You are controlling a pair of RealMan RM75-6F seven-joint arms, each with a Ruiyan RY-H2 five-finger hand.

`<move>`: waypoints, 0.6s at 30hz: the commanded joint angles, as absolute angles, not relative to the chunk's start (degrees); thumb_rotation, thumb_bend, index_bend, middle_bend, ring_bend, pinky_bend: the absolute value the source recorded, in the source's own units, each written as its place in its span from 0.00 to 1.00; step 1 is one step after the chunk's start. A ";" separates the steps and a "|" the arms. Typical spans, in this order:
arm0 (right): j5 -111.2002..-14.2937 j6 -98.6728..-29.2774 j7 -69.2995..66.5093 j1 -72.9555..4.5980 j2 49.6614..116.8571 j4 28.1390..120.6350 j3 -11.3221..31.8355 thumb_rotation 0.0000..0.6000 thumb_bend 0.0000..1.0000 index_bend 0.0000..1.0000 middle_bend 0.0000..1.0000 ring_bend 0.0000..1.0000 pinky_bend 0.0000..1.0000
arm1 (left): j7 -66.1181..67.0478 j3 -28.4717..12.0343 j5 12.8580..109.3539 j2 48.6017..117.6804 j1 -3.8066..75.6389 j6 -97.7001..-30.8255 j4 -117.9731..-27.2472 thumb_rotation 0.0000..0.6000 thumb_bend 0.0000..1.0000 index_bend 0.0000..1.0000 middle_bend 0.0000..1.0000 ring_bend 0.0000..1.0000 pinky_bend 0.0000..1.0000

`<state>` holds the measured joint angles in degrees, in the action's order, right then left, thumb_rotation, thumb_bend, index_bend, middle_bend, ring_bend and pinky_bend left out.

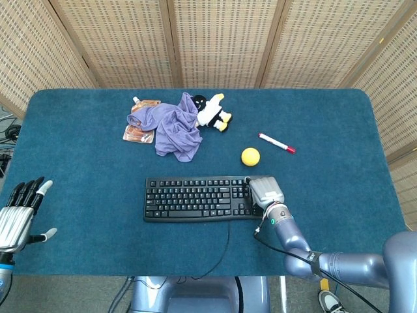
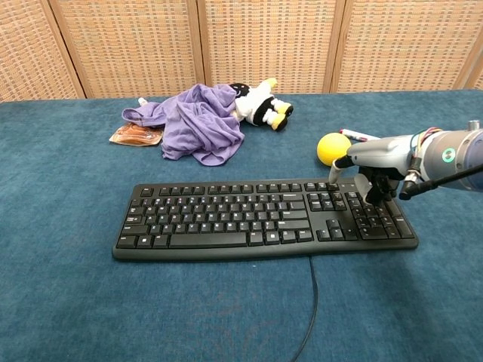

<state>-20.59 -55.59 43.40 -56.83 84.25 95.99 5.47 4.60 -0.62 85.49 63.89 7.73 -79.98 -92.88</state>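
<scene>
My right hand (image 1: 264, 192) hangs over the number pad at the right end of a black keyboard (image 1: 195, 197). In the chest view the right hand (image 2: 372, 164) has its fingers curled down onto the keys of the keyboard (image 2: 249, 219), index finger sticking out to the left, with nothing in its grasp. A yellow ball (image 2: 333, 148) lies just behind it. My left hand (image 1: 19, 215) is at the table's front left corner, fingers spread, holding nothing.
On the blue table (image 1: 78, 163), a purple cloth (image 1: 172, 130) lies at the back over an orange packet (image 1: 139, 134), beside a plush penguin (image 1: 212, 112). A red-capped marker (image 1: 277, 143) lies right of the ball (image 1: 250, 156). The keyboard's cable (image 1: 225, 248) trails toward the front edge.
</scene>
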 commanded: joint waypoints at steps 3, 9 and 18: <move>-19.96 -55.52 43.51 -57.10 84.45 95.75 5.16 1.00 1.00 0.19 0.71 0.64 0.50 | 4.60 -0.54 85.54 63.88 7.79 -79.84 -92.88 1.00 0.04 0.00 0.00 0.00 0.00; -19.02 -55.17 43.57 -57.39 84.79 95.34 4.65 1.00 1.00 0.19 0.71 0.64 0.50 | 4.64 -0.46 85.72 63.90 7.78 -79.94 -92.92 1.00 0.04 0.00 0.00 0.00 0.00; -18.73 -55.40 43.36 -57.72 84.80 95.61 4.40 1.00 1.00 0.19 0.71 0.64 0.50 | 4.65 -0.22 86.25 63.90 7.75 -80.14 -93.01 1.00 0.04 0.00 0.00 0.00 0.00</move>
<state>-18.72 -55.39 43.35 -57.70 84.80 95.60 4.42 4.65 -0.21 86.25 63.91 7.76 -80.13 -93.01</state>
